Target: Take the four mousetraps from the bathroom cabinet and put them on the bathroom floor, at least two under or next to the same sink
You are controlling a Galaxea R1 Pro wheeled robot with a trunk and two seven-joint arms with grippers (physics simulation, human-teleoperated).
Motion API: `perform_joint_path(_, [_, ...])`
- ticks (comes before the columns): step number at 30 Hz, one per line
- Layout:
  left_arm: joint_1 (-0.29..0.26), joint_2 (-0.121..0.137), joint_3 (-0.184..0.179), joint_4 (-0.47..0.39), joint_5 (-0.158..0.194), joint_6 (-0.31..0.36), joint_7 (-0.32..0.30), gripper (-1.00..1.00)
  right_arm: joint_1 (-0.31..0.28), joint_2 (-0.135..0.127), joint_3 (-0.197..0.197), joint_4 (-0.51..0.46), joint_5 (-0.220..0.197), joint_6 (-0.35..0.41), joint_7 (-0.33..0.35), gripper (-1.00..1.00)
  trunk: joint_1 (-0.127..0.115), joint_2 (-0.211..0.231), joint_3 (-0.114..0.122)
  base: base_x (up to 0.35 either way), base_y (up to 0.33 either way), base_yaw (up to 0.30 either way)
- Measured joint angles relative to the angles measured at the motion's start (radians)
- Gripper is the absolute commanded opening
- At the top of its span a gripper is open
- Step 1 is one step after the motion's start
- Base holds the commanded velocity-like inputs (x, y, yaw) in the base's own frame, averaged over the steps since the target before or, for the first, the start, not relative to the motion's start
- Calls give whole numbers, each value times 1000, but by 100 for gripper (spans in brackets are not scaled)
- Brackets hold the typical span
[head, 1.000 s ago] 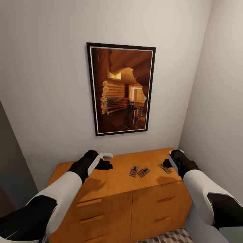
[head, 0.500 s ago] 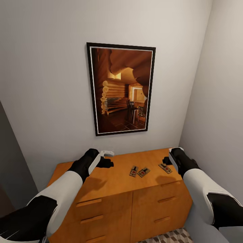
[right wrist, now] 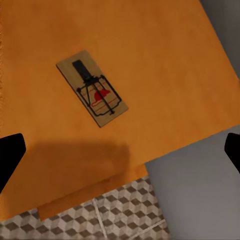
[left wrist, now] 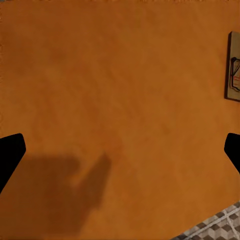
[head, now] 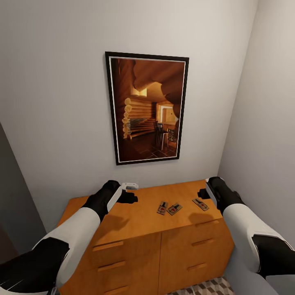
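Three mousetraps lie flat on the orange-brown top of the cabinet (head: 135, 223). One mousetrap (head: 200, 204) sits just beside the right gripper (head: 203, 194), a little nearer the cabinet's front edge; from that arm's own camera the same mousetrap (right wrist: 92, 89) lies directly under the gripper, its dark wire and red patch facing up, with both black fingertips (right wrist: 11, 155) set far apart at the edges of the picture, so this gripper is spread wide and holds nothing. The other two mousetraps (head: 162, 207) (head: 174, 209) lie side by side, almost touching, between the two grippers and closer to the right one.

The left gripper (head: 129, 194) hovers over the bare left part of the cabinet top, near the back wall and well apart from the pair. Its wrist camera shows its dark fingertips (left wrist: 10, 155) also wide apart over plain wood, with one mousetrap (left wrist: 233, 66) off to the side.

A strip of cube-patterned bathroom floor (right wrist: 100, 215) shows past the cabinet's edge. A framed picture (head: 146, 107) of a log interior hangs on the wall above.
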Motion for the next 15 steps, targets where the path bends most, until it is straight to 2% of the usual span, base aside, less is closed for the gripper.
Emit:
perform_joint_path(6, [0, 0, 1, 0, -1, -1, 0, 100, 0, -3, 0, -3, 0, 18, 27, 100, 0, 0, 0, 0, 0, 0])
perform_joint_path(15, [0, -1, 2, 0, 0, -4, 1, 100, 0, -13, -2, -4, 3, 26, 130, 100, 0, 0, 0, 0, 0, 0])
